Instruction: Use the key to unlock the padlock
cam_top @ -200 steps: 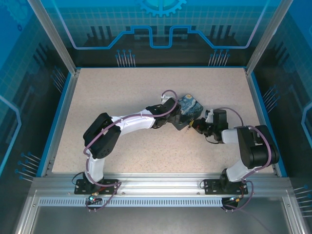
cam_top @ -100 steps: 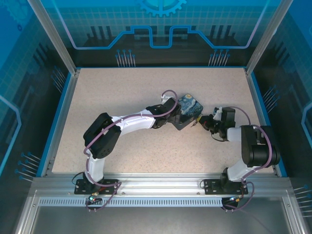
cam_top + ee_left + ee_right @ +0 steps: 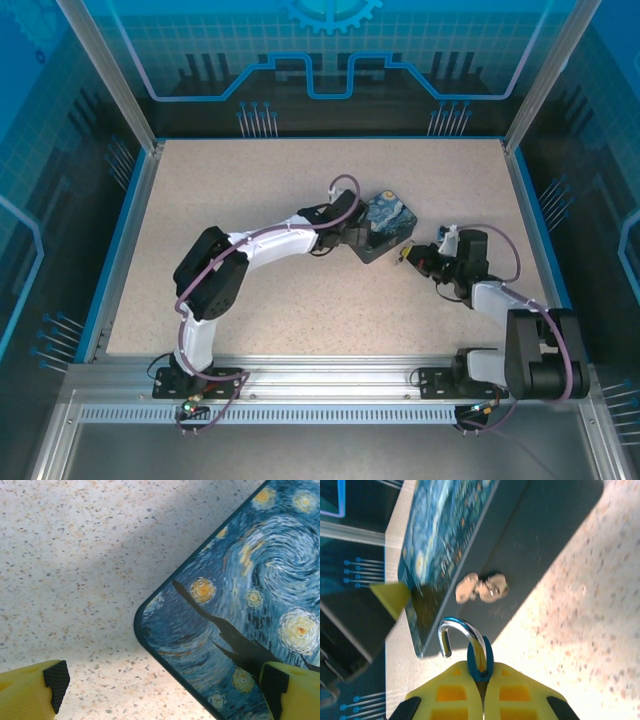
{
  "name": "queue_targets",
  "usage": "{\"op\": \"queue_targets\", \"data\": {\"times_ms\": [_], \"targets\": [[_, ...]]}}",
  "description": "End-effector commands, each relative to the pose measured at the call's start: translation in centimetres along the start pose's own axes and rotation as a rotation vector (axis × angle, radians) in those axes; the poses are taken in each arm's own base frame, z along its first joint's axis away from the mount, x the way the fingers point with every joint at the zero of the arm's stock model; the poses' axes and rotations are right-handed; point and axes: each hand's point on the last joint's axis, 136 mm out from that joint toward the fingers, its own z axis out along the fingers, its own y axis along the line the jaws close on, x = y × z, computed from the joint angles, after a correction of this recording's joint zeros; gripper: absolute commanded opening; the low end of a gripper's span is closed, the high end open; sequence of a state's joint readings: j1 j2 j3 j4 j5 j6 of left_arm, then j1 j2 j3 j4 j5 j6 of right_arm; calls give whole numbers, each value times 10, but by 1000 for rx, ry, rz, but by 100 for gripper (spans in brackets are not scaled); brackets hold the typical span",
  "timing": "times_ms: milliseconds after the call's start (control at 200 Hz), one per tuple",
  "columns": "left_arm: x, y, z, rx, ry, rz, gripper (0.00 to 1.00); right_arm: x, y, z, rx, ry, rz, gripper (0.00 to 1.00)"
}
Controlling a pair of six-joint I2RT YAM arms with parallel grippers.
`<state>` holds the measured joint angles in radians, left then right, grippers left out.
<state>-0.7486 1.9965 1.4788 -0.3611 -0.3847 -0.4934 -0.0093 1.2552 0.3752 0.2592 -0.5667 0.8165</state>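
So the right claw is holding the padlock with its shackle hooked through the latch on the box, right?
No. The right claw holds the padlock, but its shackle is open and clear of the latch on the box, as the right wrist view shows.

Bright overhead light lies even on the table (image 3: 250,200), the walls (image 3: 60,200) dim blue. The box (image 3: 240,605) throws a soft grey shadow; beside the padlock (image 3: 476,647) the table glares white (painting blurred there).
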Motion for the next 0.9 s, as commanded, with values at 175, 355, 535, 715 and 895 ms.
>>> {"op": "queue_targets", "data": {"times_ms": [175, 355, 535, 715, 895], "targets": [[-22, 8, -39, 49, -12, -13, 99, 59, -29, -3, 120, 138, 41, 0], [-26, 16, -72, 94, -62, -65, 99, 64, -49, -14, 248, 129, 71, 16], [-28, 36, -107, 106, -117, -115, 99, 55, -55, -30, 337, 71, 80, 53], [-29, 66, -138, 85, -177, -154, 99, 39, -45, -46, 367, 1, 64, 81], [-27, 99, -163, 35, -260, -174, 99, 17, -26, -62, 376, -79, 18, 99]]}}
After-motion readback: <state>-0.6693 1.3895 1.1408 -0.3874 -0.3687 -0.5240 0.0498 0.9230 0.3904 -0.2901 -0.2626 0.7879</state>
